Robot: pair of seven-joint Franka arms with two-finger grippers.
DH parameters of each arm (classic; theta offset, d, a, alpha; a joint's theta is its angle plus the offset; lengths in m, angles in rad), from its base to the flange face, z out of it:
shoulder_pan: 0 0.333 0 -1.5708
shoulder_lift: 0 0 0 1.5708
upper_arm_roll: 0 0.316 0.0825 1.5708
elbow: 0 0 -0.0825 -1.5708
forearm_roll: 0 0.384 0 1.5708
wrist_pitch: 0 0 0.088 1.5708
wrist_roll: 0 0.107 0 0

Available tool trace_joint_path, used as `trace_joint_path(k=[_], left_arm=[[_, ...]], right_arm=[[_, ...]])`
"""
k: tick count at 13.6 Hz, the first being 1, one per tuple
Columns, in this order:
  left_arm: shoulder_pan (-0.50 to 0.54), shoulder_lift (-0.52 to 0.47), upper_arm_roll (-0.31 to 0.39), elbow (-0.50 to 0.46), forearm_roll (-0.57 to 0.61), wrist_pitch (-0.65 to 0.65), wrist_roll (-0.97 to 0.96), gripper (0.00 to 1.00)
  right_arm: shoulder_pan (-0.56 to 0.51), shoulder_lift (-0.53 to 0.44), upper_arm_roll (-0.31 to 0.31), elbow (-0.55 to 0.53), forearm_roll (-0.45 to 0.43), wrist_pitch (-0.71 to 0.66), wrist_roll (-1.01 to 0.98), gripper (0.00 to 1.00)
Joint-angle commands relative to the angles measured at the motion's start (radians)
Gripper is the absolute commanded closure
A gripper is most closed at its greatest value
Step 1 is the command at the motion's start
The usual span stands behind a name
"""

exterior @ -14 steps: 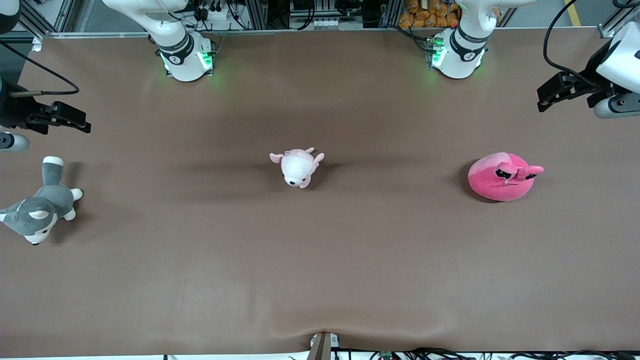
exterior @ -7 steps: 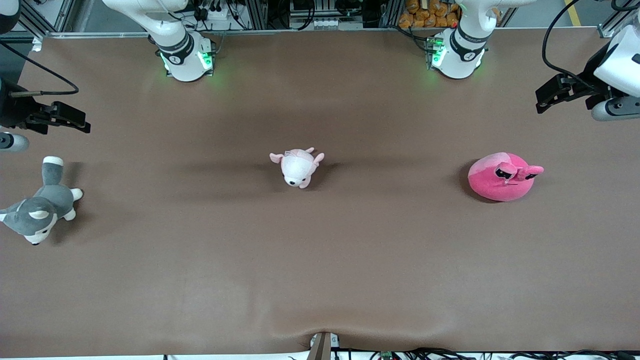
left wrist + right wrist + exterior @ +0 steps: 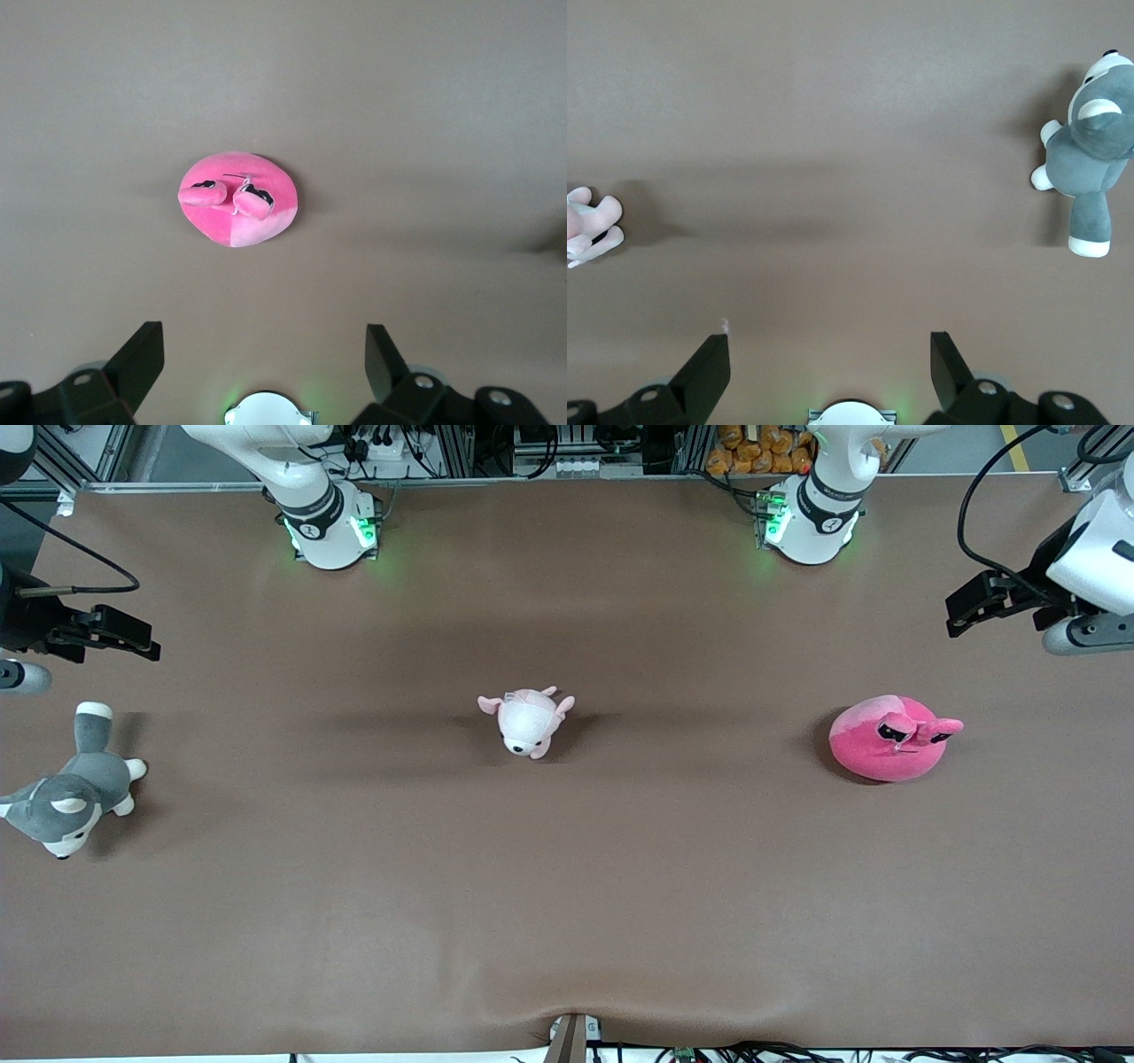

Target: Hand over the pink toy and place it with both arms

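The pink toy (image 3: 889,739), a round hot-pink plush with black half-lidded eyes, lies on the brown table toward the left arm's end. It also shows in the left wrist view (image 3: 237,198). My left gripper (image 3: 959,609) is open and empty, high over the table at the left arm's end, apart from the toy; its fingers (image 3: 140,359) stand wide. My right gripper (image 3: 142,640) is open and empty, high over the right arm's end; its fingers (image 3: 709,370) stand wide.
A small pale pink-and-white plush (image 3: 528,720) lies at the table's middle, its edge showing in the right wrist view (image 3: 589,226). A grey-and-white husky plush (image 3: 69,798) lies at the right arm's end, also in the right wrist view (image 3: 1088,155). Arm bases (image 3: 330,522) stand along the table's edge.
My left gripper has drifted slightly toward the front camera, over the left arm's end of the table. The right arm and the toys have not moved.
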State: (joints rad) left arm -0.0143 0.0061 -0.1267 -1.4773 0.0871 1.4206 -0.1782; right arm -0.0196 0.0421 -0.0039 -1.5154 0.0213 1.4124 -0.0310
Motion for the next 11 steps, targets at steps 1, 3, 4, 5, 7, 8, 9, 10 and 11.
trace_joint_path(k=[1,3,4,5,7,8,9,10,11], left_arm=[[0.017,0.0,-0.004,0.008,-0.003,0.001,0.019,0.0],[0.017,0.0,-0.004,0.003,-0.007,0.02,0.019,0.0],[0.019,0.0,-0.004,-0.006,-0.007,0.032,0.019,0.0],[0.027,0.002,-0.002,-0.015,-0.007,0.047,0.02,0.0],[0.047,0.0,-0.004,-0.034,-0.009,0.098,0.02,0.0],[0.045,0.006,-0.004,-0.037,-0.009,0.098,0.02,0.0],[0.047,0.006,-0.004,-0.052,-0.009,0.098,0.02,0.0],[0.045,0.006,-0.004,-0.064,-0.016,0.1,0.019,0.0],[0.042,0.002,-0.007,-0.064,-0.03,0.095,0.0,0.0]], right_arm=[[0.001,-0.002,0.004,0.001,-0.014,0.002,-0.001,0.0],[0.001,-0.002,0.004,0.001,-0.014,0.002,-0.001,0.0],[0.0,-0.002,0.004,0.001,-0.014,0.002,-0.003,0.0],[0.0,-0.002,0.004,0.001,-0.014,0.002,-0.001,0.0],[0.001,-0.002,0.004,0.006,-0.014,0.002,-0.003,0.0],[0.003,-0.002,0.004,0.009,-0.014,0.002,-0.001,0.0],[0.006,-0.002,0.004,0.008,-0.014,0.002,-0.001,0.0],[0.006,-0.002,0.004,0.008,-0.014,0.002,-0.001,0.0],[0.004,-0.002,0.004,0.008,-0.014,0.002,-0.001,0.0]])
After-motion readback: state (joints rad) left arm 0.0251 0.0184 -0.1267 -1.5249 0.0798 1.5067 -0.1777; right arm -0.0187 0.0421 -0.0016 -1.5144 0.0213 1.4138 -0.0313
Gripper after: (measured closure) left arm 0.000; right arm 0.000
